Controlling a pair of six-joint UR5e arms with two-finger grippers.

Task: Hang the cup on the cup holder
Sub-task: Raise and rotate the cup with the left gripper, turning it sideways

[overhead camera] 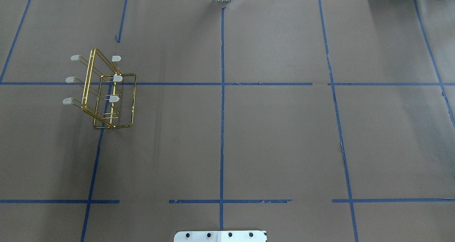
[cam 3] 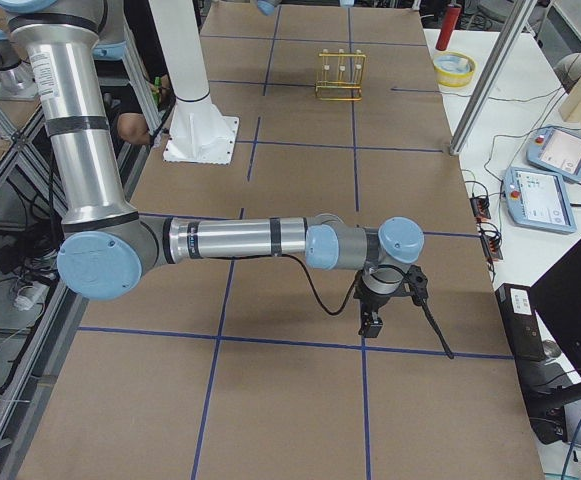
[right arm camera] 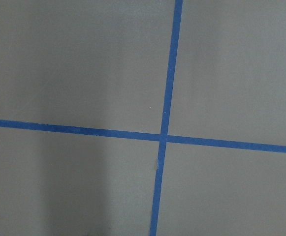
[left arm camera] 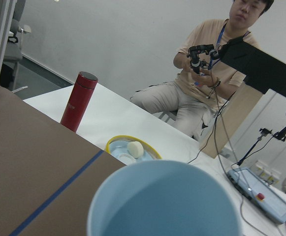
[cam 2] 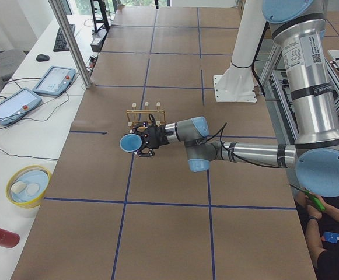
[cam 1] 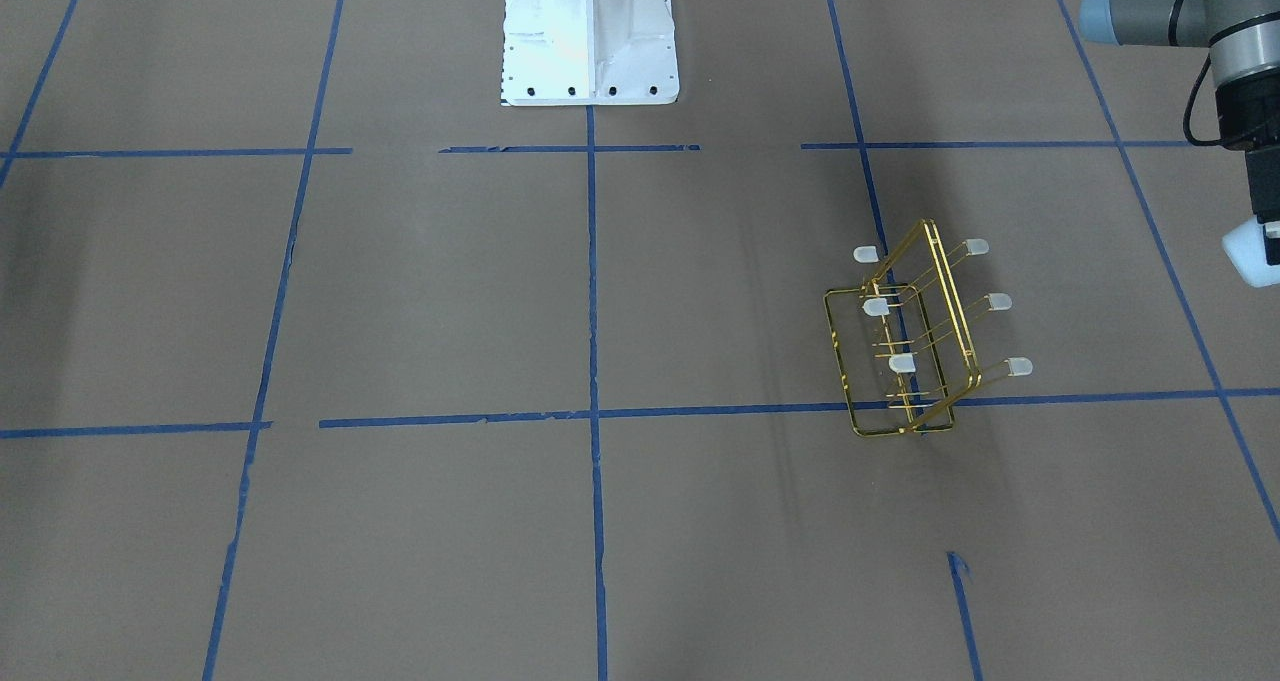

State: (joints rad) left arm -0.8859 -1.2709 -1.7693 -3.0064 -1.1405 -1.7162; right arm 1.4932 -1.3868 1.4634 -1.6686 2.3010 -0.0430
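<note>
The gold wire cup holder (cam 1: 945, 306) stands on the table on my left side, its prongs tipped with whitish caps; it also shows in the overhead view (overhead camera: 89, 89) and small in the left side view (cam 2: 146, 112). My left gripper (cam 2: 143, 143) is shut on the pale blue cup (cam 2: 129, 143) and holds it on its side above the table, mouth turned away from the rack. The cup (cam 1: 1248, 254) is clear of the rack, further to my left. Its open mouth (left arm camera: 165, 204) fills the lower middle of the left wrist view. My right gripper (cam 3: 370, 312) hangs over bare table; it is open.
A yellow bowl (cam 2: 28, 185) and a red bottle (left arm camera: 79, 101) sit on the white bench past the table's left end, where an operator (left arm camera: 216, 83) sits. The white robot base (cam 1: 588, 36) stands at the table's middle. Blue tape lines (right arm camera: 165, 136) cross the brown surface.
</note>
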